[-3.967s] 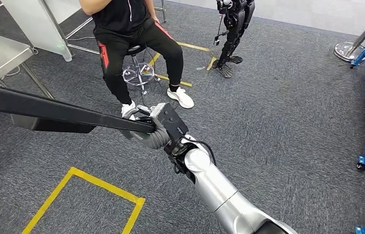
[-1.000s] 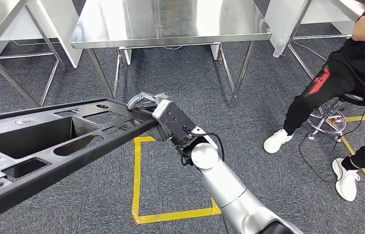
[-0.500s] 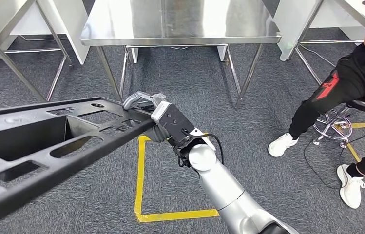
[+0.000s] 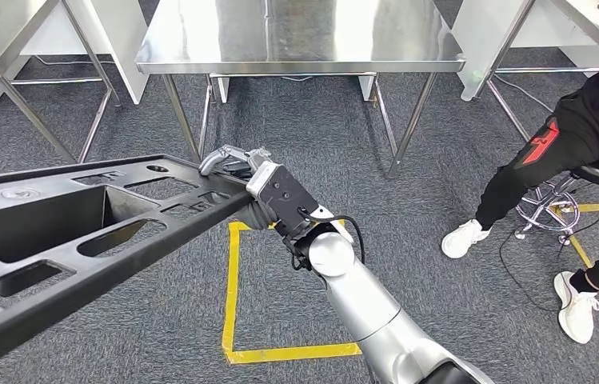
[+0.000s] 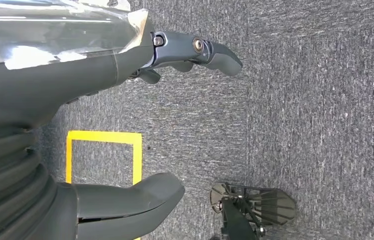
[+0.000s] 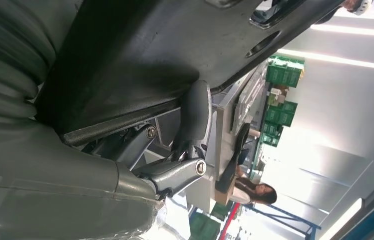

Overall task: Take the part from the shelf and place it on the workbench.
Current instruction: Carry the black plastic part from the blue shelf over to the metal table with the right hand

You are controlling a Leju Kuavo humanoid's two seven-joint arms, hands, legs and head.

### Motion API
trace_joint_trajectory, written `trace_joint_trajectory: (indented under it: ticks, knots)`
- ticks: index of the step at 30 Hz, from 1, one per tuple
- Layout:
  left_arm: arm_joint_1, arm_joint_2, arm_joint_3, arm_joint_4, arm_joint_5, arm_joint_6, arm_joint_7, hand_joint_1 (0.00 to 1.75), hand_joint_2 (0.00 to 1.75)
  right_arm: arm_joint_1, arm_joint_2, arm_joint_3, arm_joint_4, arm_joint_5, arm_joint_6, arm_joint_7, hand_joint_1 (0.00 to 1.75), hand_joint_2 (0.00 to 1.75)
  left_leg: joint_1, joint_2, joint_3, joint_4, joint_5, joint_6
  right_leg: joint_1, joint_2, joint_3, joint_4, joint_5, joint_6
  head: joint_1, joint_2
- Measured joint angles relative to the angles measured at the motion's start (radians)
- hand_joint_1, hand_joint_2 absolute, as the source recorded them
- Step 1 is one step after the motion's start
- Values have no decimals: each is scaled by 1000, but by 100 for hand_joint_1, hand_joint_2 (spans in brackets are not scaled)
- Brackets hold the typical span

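Part [image 4: 80, 232]: long, stiff, likely unwieldy; end rim gripped by right hand [image 4: 236, 172] fingers [image 6: 194, 117]. Left hand [image 5: 75, 125] fingers spread, nothing held. Tabletop [image 4: 296, 40] ahead.

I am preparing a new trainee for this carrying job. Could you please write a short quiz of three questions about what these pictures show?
1. True or false: the right hand grips one end of the long black part.
2. Multiple choice: where is the steel workbench? A) ahead of the robot, the part not yet on it; B) under the part; C) behind the seated person.
3. Fill the blank: in the left wrist view, the left hand holds ____, its fingers apart above the grey carpet.

Key: 1 true; 2 A; 3 nothing.
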State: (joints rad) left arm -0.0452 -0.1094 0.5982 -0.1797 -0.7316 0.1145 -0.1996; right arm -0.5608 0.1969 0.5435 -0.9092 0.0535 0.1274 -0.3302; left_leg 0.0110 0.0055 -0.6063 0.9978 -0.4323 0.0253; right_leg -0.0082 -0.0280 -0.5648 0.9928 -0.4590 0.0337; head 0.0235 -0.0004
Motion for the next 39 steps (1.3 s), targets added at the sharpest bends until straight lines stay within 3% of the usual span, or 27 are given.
trace_joint_trajectory:
  ticks: [1, 3, 5, 6, 7, 9, 10, 11, 13, 15, 17, 20, 21, 22, 24, 26, 29, 31, 33, 35, 36, 37, 39]
  knots:
    - [-1, -1, 1, 0, 1, 1, 1, 0, 175, -4, 3, 1, 1, -1, 2, -2, 175, 175, 3, 0, 10, -15, 7, 10, -1, 4, -6, 11, -7, 3, 0, 0]
    - [-4, -3, 3, 0, 3, 3, 3, 0, 175, -14, 5, 4, 8, -4, 6, -8, 175, 175, 9, -1, 23, -37, 18, 18, -3, 17, -49, 100, -48, -5, 1, 0]
    - [-5, -4, 8, 0, 7, 5, 6, 0, 175, -19, 5, 6, 20, -6, 7, -11, 175, 175, 11, -7, 24, -39, 19, 17, -9, 24, -116, 233, -97, -8, 1, 0]
    - [-4, -4, 11, 0, 8, 6, 7, 0, 175, -20, 5, 6, 27, -7, 6, -12, 175, 175, 14, -11, 23, -38, 19, 13, -14, 24, -136, 270, -106, -3, 1, 0]
    - [-3, -4, 14, 0, 8, 6, 7, 0, 175, -20, 6, 7, 33, -8, 6, -12, 175, 175, 18, -15, 23, -37, 18, 6, -19, 24, -136, 267, -98, 8, 1, 0]
    - [-3, -5, 19, 0, 9, 6, 7, 0, 175, -25, 7, 8, 42, -10, 4, -14, 175, 175, 29, -23, 21, -25, 11, -15, -35, 24, -79, 148, -46, 40, 2, 0]
    - [-3, -4, 22, 0, 10, 7, 8, 0, 175, -29, 10, 9, 46, -12, 4, -15, 175, 175, 32, -27, 17, -14, 4, -28, -39, 28, -47, 88, -25, 51, 2, 0]
    - [-3, -3, 23, 0, 10, 7, 8, 0, 175, -32, 12, 10, 50, -14, 4, -16, 175, 175, 33, -29, 12, -3, -3, -39, -42, 31, -25, 48, -13, 52, 1, 0]
    - [-2, -2, 26, 0, 12, 8, 10, 0, 175, -38, 17, 12, 57, -18, 5, -17, 175, 175, 33, -32, 6, 7, -9, -53, -39, 38, -20, 41, -17, 34, -1, 0]
    - [-1, -3, 28, 0, 12, 7, 10, 0, 175, -43, 21, 14, 63, -22, 5, -20, 175, 175, 39, -30, 6, 7, -10, -58, -38, 39, -23, 46, -19, 13, -2, 0]
    - [-2, -3, 31, 0, 12, 4, 9, 0, 175, -50, 24, 14, 66, -25, 5, -23, 175, 175, 40, -18, -17, 58, -37, -59, -36, 38, -17, 46, -21, -2, -2, 0]
    - [-2, -3, 35, 0, 10, 3, 9, 0, 175, -53, 26, 14, 69, -27, 5, -26, 175, 175, 35, -8, -125, 259, -114, -54, -25, 35, -9, 45, -30, -17, -2, 0]
    - [-1, -3, 37, 0, 10, 3, 9, 0, 175, -53, 26, 15, 71, -27, 4, -27, 175, 175, 33, -8, -154, 301, -119, -50, -21, 35, -6, 45, -33, -21, -2, 0]
    - [0, -3, 38, 0, 10, 3, 9, 0, 175, -52, 26, 15, 73, -27, 4, -27, 175, 175, 31, -8, -164, 304, -104, -44, -16, 35, -2, 45, -36, -25, -2, 0]
    - [0, -3, 39, 0, 9, 3, 9, 0, 175, -54, 26, 15, 75, -27, 3, -27, 175, 175, 23, -8, -128, 202, -29, -25, -11, 36, 10, 45, -44, -30, -2, 0]
    - [-2, -2, 39, 0, 6, 2, 8, 0, 175, -56, 26, 15, 75, -27, 1, -28, 175, 175, 12, -6, -73, 86, 18, -12, -5, 36, 18, 44, -54, -25, -2, 0]
    - [-4, -2, 40, 0, 0, 1, 6, 0, 175, -57, 22, 16, 75, -27, -1, -27, 175, 175, -1, -7, -52, 42, 13, -10, -2, 34, 22, 36, -61, -11, -1, 0]
    - [-3, -3, 40, 0, -1, 1, 6, 0, 175, -58, 20, 16, 74, -27, -2, -28, 175, 175, 1, -9, -41, 28, 12, -5, -3, 32, 18, 47, -71, -3, -1, 0]
    - [-4, -3, 40, 0, -2, 1, 6, 0, 175, -63, 17, 16, 74, -27, -2, -28, 175, 175, 5, -9, -28, 16, 11, 2, -1, 32, -29, 132, -103, -5, 0, 0]
    - [-5, -3, 41, 0, -2, 1, 5, 0, 175, -63, 11, 16, 77, -27, -2, -28, 175, 175, 2, -11, -23, 15, 5, 8, -1, 32, -113, 266, -140, -9, 1, 0]
    - [-5, -3, 41, 0, -2, 1, 5, 0, 175, -62, 8, 16, 79, -27, -2, -28, 175, 175, 1, -13, -21, 15, 2, 10, -1, 32, -147, 308, -143, -7, 1, 0]
    - [-4, -3, 41, 0, -2, 0, 4, 0, 175, -60, 5, 16, 82, -28, -2, -28, 175, 175, 0, -15, -17, 15, -2, 10, -1, 32, -165, 317, -131, -1, 1, 0]
    - [-4, -3, 41, 0, -3, -1, 2, 0, 175, -61, 2, 16, 85, -29, -2, -28, 175, 175, -1, -20, -5, 16, -11, 7, -1, 32, -141, 221, -63, 15, 1, 0]
